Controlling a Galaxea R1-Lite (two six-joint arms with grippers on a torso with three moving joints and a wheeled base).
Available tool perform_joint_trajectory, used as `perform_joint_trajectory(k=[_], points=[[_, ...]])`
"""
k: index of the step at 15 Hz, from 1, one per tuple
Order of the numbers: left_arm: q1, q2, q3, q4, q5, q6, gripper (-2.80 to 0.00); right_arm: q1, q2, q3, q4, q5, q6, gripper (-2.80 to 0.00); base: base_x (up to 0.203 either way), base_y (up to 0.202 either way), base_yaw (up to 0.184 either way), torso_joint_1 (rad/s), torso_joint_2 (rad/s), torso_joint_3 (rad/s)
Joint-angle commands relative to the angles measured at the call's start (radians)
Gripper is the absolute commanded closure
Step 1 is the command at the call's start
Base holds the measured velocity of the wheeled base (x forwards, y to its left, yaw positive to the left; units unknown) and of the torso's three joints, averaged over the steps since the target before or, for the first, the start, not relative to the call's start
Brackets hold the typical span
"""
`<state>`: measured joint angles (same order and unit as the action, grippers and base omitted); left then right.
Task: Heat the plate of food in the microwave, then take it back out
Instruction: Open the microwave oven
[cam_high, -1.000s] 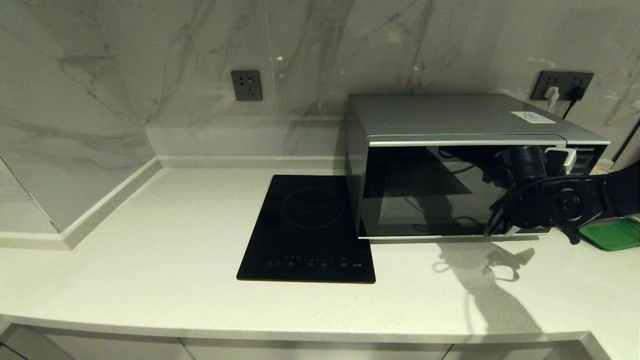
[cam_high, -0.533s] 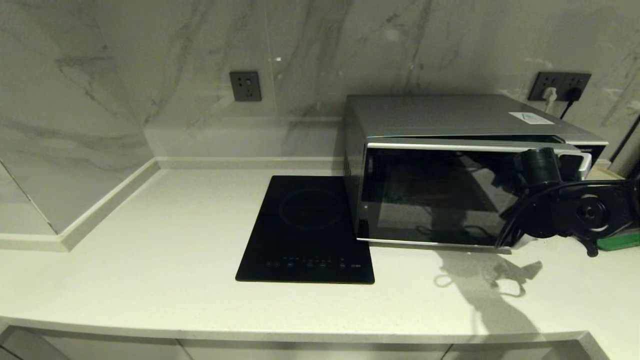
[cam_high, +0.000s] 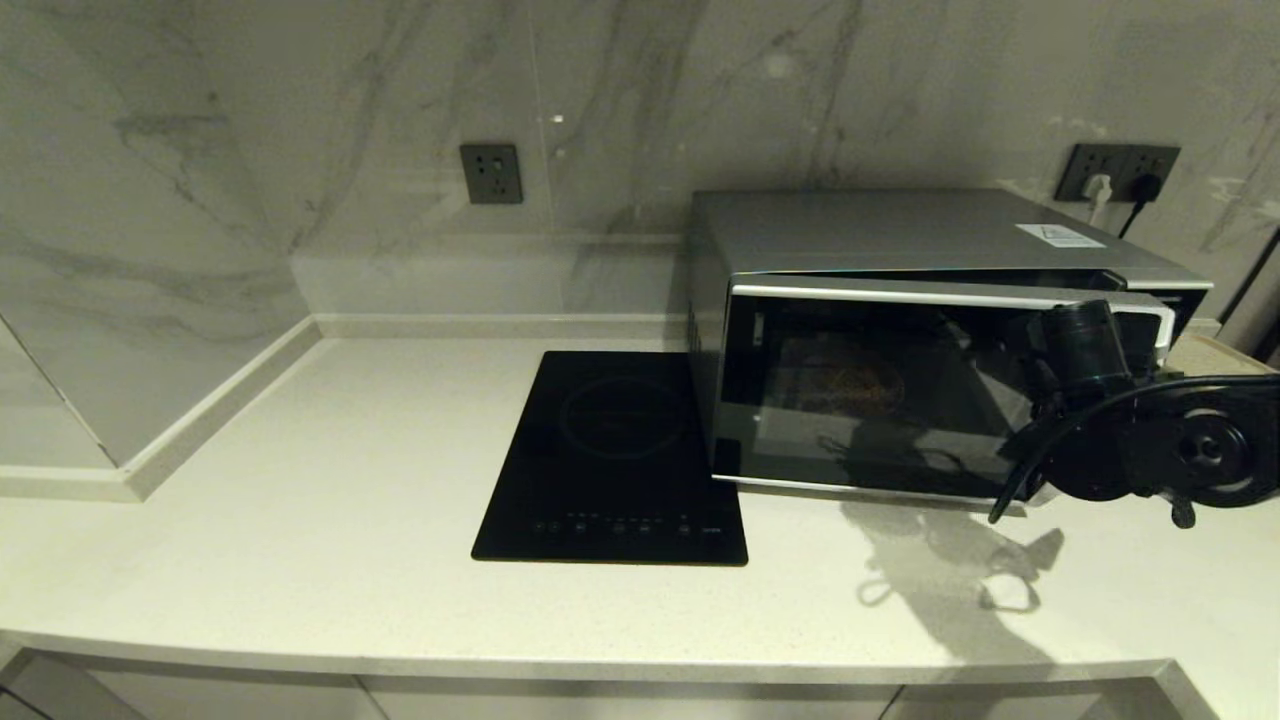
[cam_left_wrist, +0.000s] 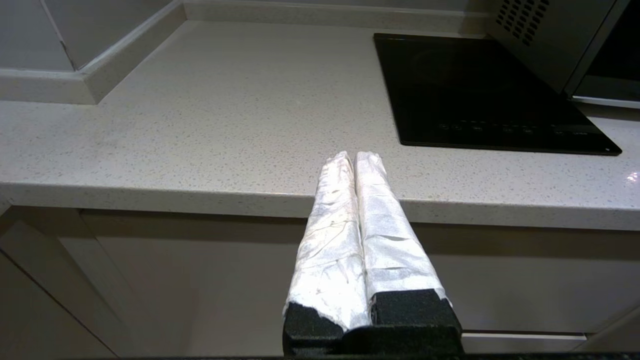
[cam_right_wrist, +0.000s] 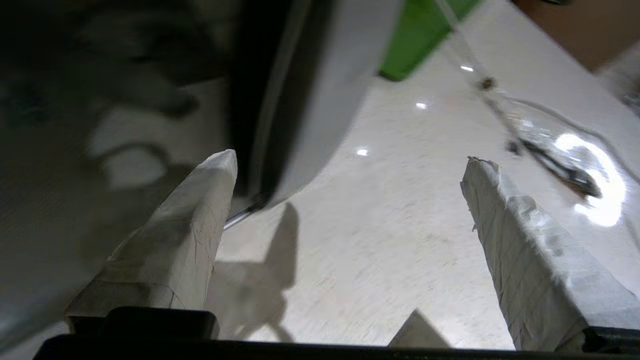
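The silver-grey microwave (cam_high: 900, 230) stands at the back right of the counter. Its dark glass door (cam_high: 790, 440) is ajar, the right edge swung out toward me. Through the glass a dim round shape with orange-yellow marks, the plate of food (cam_high: 850, 383), shows inside. My right arm (cam_high: 1150, 450) is at the door's right edge. My right gripper (cam_right_wrist: 350, 160) is open, and one finger (cam_right_wrist: 190, 230) sits right beside the door's edge (cam_right_wrist: 300, 100). My left gripper (cam_left_wrist: 354, 156) is shut on nothing and parked above counter height, in front of the counter's front edge.
A flat black induction hob (cam_high: 615, 455) lies left of the microwave. A green tray (cam_right_wrist: 415, 40) and a clear glass piece (cam_right_wrist: 565, 135) lie on the counter to the microwave's right. Wall sockets (cam_high: 1118, 170) with plugs are behind it.
The microwave door went from shut to ajar, its right edge swinging outward. My right arm moved toward me and rightward with it. The plate now shows through the glass.
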<state>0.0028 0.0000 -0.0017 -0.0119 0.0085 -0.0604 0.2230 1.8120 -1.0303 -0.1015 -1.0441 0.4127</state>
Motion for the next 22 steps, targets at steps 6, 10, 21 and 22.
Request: perform_joint_trajectory(k=[6, 10, 21, 22], points=[[0.000, 0.000, 0.000, 0.000, 0.001, -0.001, 0.00, 0.279, -0.535, 0.000, 0.415, 0.427, 0.019, 0.00, 0.000, 0.000, 0.000, 0.000, 0.00, 0.000], [0.000, 0.000, 0.000, 0.000, 0.001, -0.001, 0.00, 0.128, -0.450, -0.428, 0.729, 0.684, 0.113, 0.00, 0.000, 0.000, 0.000, 0.000, 0.00, 0.000], [0.000, 0.000, 0.000, 0.000, 0.001, -0.001, 0.00, -0.230, 0.033, -0.952, 0.858, 1.011, 0.207, 0.00, 0.000, 0.000, 0.000, 0.000, 0.00, 0.000], [0.000, 0.000, 0.000, 0.000, 0.001, -0.001, 0.00, -0.232, 0.026, -0.952, 0.855, 1.024, 0.211, 0.00, 0.000, 0.000, 0.000, 0.000, 0.00, 0.000]])
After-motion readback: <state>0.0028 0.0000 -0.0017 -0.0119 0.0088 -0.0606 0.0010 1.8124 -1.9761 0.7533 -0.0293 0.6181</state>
